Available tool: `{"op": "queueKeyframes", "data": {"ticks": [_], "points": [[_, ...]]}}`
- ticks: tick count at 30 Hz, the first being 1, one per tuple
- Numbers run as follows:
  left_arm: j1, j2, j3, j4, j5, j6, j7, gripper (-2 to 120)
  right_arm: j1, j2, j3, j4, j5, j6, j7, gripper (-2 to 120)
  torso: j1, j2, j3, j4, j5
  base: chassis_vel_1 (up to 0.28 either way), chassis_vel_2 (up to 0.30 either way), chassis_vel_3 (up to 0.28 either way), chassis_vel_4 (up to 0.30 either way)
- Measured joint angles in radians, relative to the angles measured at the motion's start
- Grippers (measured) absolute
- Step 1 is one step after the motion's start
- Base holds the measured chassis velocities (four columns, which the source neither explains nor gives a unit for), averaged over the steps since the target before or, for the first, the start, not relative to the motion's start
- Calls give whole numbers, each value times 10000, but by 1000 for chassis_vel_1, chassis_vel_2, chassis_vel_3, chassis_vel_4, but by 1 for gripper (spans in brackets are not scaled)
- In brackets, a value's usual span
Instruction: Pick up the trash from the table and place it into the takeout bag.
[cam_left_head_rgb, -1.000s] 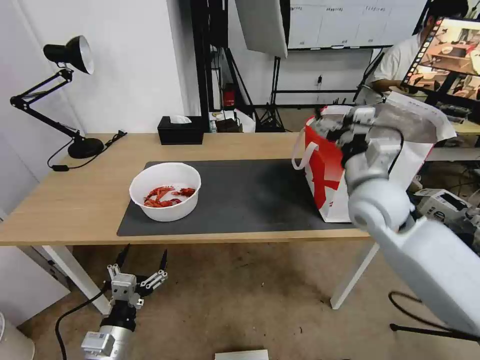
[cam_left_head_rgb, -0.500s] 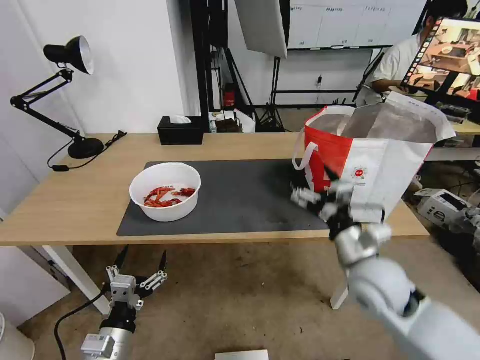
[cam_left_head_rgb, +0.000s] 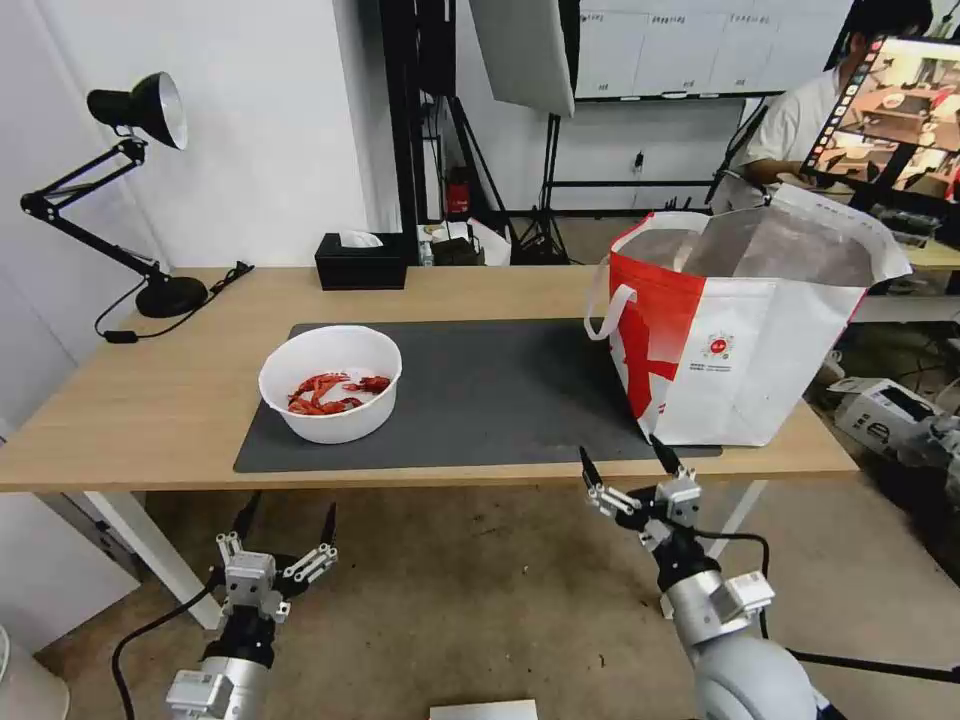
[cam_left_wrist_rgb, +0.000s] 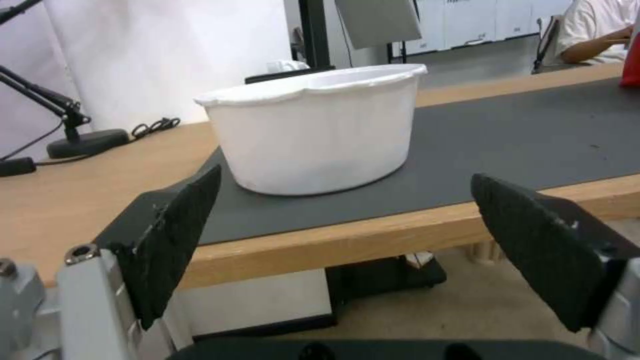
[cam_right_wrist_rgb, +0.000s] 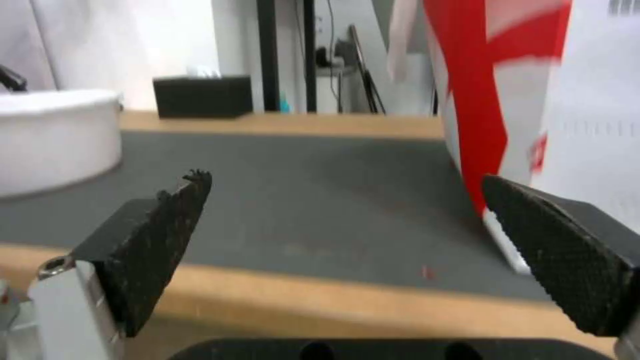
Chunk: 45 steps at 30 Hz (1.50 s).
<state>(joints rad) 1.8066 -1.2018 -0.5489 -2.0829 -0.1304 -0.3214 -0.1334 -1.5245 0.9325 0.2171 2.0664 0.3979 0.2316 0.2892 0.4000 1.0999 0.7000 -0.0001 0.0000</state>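
Note:
A white round bowl (cam_left_head_rgb: 331, 382) holding red crayfish shells sits on the left part of the dark grey mat (cam_left_head_rgb: 480, 390) on the light-wood table (cam_left_head_rgb: 150, 400). The red-and-white takeout bag (cam_left_head_rgb: 735, 335) stands open at the table's right end. My left gripper (cam_left_head_rgb: 286, 517) hangs open in front of the table's front edge, facing the bowl (cam_left_wrist_rgb: 313, 130). At the front edge near the bag, my right gripper (cam_left_head_rgb: 625, 462) is open and empty. The bag's red side (cam_right_wrist_rgb: 473, 95) and the bowl (cam_right_wrist_rgb: 53, 137) appear in the right wrist view.
A black tissue box (cam_left_head_rgb: 361, 260) stands at the table's back edge. A black desk lamp (cam_left_head_rgb: 130, 190) occupies the back left corner. A person sits at a monitor beyond the bag. White table legs (cam_left_head_rgb: 150, 555) flank the floor under the desk.
My right arm has come down from above the bag's mouth to just in front of the table's front edge, gripper open. The left arm has stayed put.

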Motion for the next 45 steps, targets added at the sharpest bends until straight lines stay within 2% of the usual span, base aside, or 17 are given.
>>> {"op": "queueKeyframes", "data": {"ticks": [23, 30, 33, 34, 37, 38, 41, 42, 45], "points": [[121, -33, -22, 45, 66, -123, 13, 100, -66, 163, -370, -372, -87, -89, 195, 100, 0, 0, 0, 1, 0, 0, 0, 0, 0], [-323, 511, -136, 47, -228, 119, -164, 100, -56, 160, -372, -370, -87, -99, 200, 100, 0, 0, 0, 1, 0, 0, 0, 0, 0], [-697, 1155, -317, -85, -1070, 579, -561, 100, -55, 159, -371, -368, -86, -103, 201, 100, 0, 0, 0, -1, -2, 0, 0, 0, 0], [-697, 1155, -317, -85, -1070, 579, -561, 100, -55, 159, -371, -368, -86, -103, 201, 100, 0, 0, 0, -1, -2, 0, 0, 0, 0], [-1072, 1987, -577, -177, -2061, 1077, -919, 100, -50, 158, -370, -366, -85, -106, 203, 100, -1, 0, 1, 2, -1, 0, 0, 0, 0], [-1072, 1987, -577, -177, -2061, 1077, -919, 100, -50, 158, -370, -366, -85, -106, 203, 100, -1, 0, 1, 2, -1, 0, 0, 0, 0], [-1735, 3065, -662, -287, -3834, 1921, -1143, 100, -48, 157, -368, -364, -83, -110, 203, 100, 0, 0, 1, 1, -3, 0, 0, 0, 0], [-1735, 3065, -662, -287, -3834, 1921, -1143, 100, -48, 157, -368, -364, -83, -110, 203, 100, 0, 0, 1, 1, -3, 0, 0, 0, 0], [-2515, 3981, -621, -233, -5630, 2786, -1267, 100, -47, 157, -367, -362, -81, -112, 204, 100, 0, 0, 1, 0, 0, 0, 0, 0, 0]]}}
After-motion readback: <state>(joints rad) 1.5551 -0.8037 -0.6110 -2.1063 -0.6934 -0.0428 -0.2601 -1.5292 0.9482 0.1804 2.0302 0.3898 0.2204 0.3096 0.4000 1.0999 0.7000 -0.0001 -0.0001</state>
